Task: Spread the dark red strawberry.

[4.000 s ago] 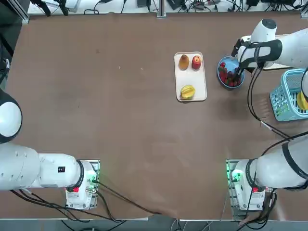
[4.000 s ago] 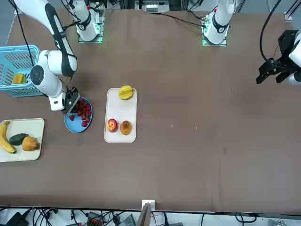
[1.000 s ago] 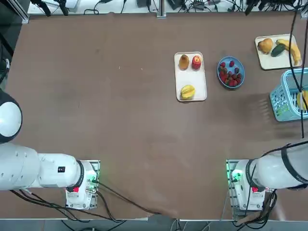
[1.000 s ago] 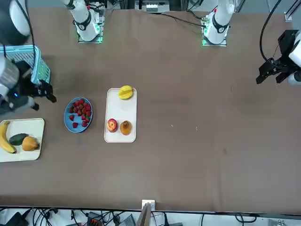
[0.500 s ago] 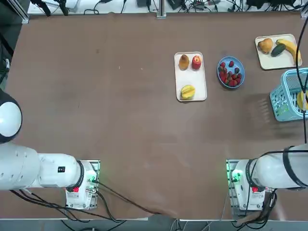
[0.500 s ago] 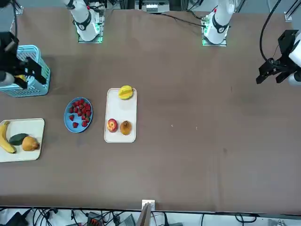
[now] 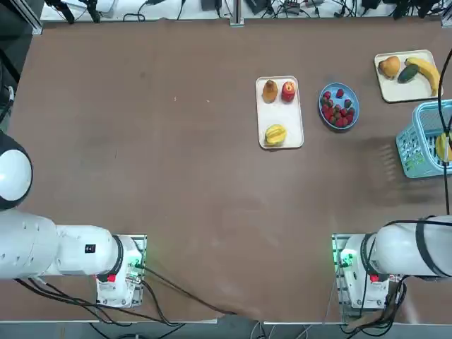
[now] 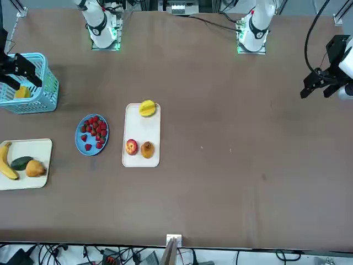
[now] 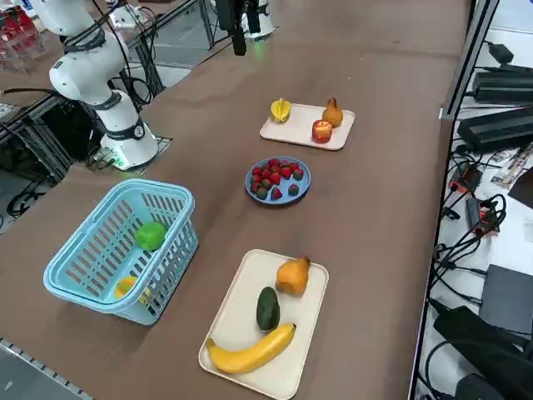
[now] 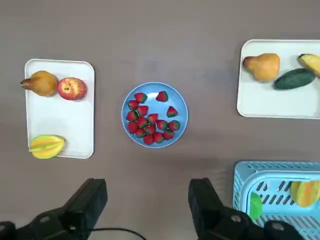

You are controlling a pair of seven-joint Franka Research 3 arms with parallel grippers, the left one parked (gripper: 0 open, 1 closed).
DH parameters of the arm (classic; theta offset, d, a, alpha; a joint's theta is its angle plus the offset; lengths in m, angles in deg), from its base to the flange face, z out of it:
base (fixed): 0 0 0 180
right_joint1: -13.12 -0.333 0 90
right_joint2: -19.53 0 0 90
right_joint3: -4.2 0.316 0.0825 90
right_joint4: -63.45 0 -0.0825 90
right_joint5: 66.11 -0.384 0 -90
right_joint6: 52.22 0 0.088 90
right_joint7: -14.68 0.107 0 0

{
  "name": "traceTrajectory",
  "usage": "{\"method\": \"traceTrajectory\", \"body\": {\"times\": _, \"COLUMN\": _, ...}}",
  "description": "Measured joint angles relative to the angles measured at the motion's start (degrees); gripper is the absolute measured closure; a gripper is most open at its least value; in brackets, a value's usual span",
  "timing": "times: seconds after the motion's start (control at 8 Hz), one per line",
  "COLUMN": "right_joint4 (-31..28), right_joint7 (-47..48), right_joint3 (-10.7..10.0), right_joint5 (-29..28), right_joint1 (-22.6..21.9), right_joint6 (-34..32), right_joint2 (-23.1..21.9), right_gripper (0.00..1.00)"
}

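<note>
Several strawberries (image 10: 152, 121), some bright red and some darker, lie heaped on a blue plate (image 10: 177, 97). The same plate (image 7: 352, 95) sits right of the white fruit tray and shows in the front view (image 8: 81, 144) and the right side view (image 9: 301, 172). My right gripper (image 10: 147, 200) hangs high above the table, open, with nothing between its fingers (image 10: 92, 197). From the front the right gripper (image 8: 21, 70) shows in front of the blue basket. It is out of the top view.
A white tray (image 7: 281, 113) holds a pear, an apple and a starfruit. A second tray (image 7: 406, 92) carries a pear, a dark green fruit and a banana. A light blue basket (image 9: 117, 242) with a green and a yellow item stands near the right edge.
Four seconds ago the gripper was down at the strawberry plate; it has since lifted away and moved toward the basket side. One more strawberry now lies near the plate's edge.
</note>
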Motion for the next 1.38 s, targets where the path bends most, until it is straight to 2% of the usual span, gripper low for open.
{"method": "traceTrajectory", "body": {"times": 0.5, "right_joint4": -0.2, "right_joint7": 3.9, "right_joint3": 0.8, "right_joint5": 2.3, "right_joint1": -2.3, "right_joint6": 0.0, "right_joint2": 0.1, "right_gripper": 0.0}}
{"method": "traceTrajectory", "body": {"times": 1.38, "right_joint4": -0.2, "right_joint7": 4.0, "right_joint3": 0.7, "right_joint5": 2.4, "right_joint1": -2.3, "right_joint6": 0.0, "right_joint2": 0.2, "right_gripper": 0.0}}
